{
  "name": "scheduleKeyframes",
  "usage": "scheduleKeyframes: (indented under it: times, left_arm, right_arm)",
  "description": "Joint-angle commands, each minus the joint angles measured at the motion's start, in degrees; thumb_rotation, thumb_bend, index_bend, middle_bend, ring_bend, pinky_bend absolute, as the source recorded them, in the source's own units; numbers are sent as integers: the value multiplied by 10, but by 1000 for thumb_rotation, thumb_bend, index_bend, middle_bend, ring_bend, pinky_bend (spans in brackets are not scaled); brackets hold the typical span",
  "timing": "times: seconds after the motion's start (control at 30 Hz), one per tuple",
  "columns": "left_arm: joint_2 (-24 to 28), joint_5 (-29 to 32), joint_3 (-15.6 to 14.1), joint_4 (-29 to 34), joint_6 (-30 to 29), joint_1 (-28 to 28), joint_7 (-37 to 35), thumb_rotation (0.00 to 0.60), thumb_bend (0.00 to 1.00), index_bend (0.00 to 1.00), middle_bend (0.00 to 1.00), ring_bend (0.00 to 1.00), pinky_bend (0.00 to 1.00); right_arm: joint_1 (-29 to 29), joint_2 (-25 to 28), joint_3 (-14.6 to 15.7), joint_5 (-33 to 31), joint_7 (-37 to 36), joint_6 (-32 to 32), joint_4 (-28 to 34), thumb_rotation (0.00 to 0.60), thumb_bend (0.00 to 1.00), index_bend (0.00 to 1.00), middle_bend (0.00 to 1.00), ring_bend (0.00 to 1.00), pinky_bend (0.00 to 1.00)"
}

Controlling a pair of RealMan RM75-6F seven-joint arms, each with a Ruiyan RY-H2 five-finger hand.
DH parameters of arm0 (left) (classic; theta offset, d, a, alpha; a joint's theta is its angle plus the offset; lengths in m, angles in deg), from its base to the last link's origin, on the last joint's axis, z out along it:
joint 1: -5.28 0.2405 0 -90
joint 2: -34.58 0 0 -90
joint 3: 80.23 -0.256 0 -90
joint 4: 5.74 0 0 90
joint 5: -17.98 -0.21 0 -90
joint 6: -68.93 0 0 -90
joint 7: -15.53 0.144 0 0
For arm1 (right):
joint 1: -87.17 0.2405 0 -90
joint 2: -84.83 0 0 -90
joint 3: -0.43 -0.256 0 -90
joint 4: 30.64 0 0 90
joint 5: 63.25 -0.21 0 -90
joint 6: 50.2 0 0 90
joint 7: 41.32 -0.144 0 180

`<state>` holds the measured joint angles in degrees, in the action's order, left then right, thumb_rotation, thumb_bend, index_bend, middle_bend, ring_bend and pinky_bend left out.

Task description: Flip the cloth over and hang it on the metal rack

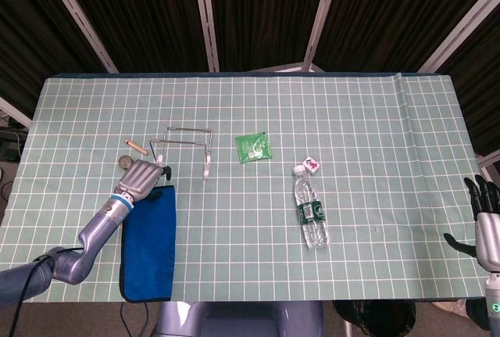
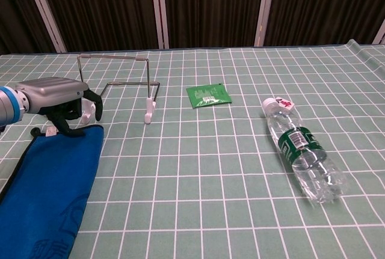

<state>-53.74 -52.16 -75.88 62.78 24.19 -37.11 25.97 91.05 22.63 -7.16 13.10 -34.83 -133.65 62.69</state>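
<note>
One blue cloth (image 2: 51, 181) lies flat, left hand (image 2: 57, 100) at its top edge, fingers curled down; can't tell if it's gripping. One metal rack (image 2: 117, 88) just beside, one water bottle (image 2: 304, 154) well apart. Right hand (image 1: 486, 224) hangs spread and empty off the tabletop (image 1: 375, 118).

I see a bright blue cloth (image 1: 148, 239) with a dark edge lying on the green table cover (image 1: 375, 118), which has white grid lines. My left hand (image 1: 141, 176) is silver with black fingers. Beside the cloth, the rack (image 2: 117, 85) is shiny metal with white feet. Farther along are a green packet (image 1: 253, 147) and a clear bottle (image 1: 311, 210) with a green label.
</note>
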Motion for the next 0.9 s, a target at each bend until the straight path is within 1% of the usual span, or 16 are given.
scheduleKeyframes:
  times: [0.03, 0.33, 0.77, 0.9]
  left_arm:
    - [-7, -4, -1, -9, 4, -1, -8, 600, 344, 415, 976, 956, 1000]
    - [-10, -2, -2, -13, 29, -6, -33, 600, 344, 415, 973, 955, 1000]
    - [-18, 1, 3, -22, 43, -13, -49, 600, 350, 417, 968, 950, 1000]
    - [-19, -1, 3, -22, 48, -14, -59, 600, 381, 420, 968, 949, 1000]
  right_arm:
    - [0, 0, 0, -1, 0, 0, 0, 600, 0, 0, 0, 0, 0]
    - [1, 0, -1, -2, -4, 2, -3, 600, 0, 0, 0, 0, 0]
    - [1, 0, -1, -4, -3, 4, -3, 600, 0, 0, 0, 0, 0]
    - [2, 0, -1, -4, -3, 5, -3, 600, 0, 0, 0, 0, 0]
